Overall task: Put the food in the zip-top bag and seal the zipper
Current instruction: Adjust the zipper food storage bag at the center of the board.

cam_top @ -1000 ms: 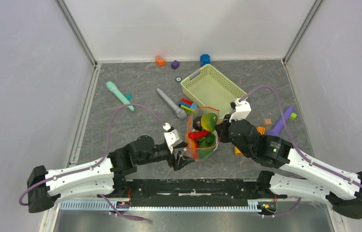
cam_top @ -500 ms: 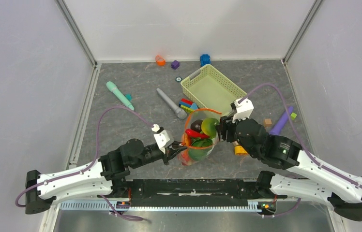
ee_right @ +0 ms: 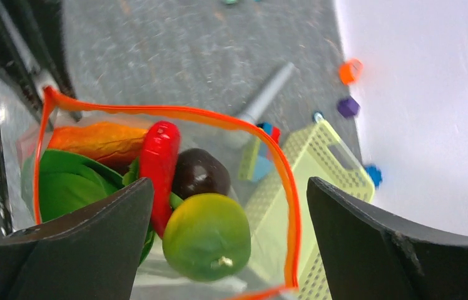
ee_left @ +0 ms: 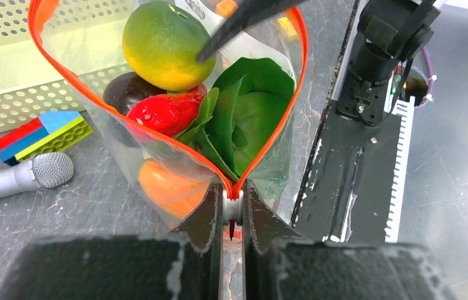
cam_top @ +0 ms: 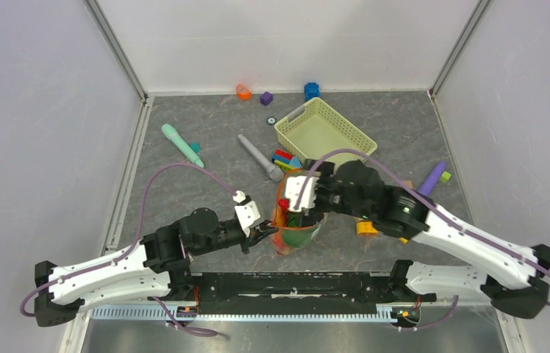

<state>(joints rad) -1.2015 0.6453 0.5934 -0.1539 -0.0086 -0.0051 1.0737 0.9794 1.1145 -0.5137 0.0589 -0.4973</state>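
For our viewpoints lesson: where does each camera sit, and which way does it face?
Top external: above and behind, looking down on the table; left arm, right arm show.
Left wrist: low, facing the bag; its shut left tool pinches the zipper.
Right wrist: above the bag, looking in; the open right tool's fingers show.
Shared: both wrist views show the green fruit.

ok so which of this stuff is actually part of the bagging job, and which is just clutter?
Job: zip-top bag, its zipper, the food inside it, left end effector shut on the slider, right end effector open above the bag mouth.
Lying about: pale green basket, grey microphone, teal tool, purple tool, coloured blocks.
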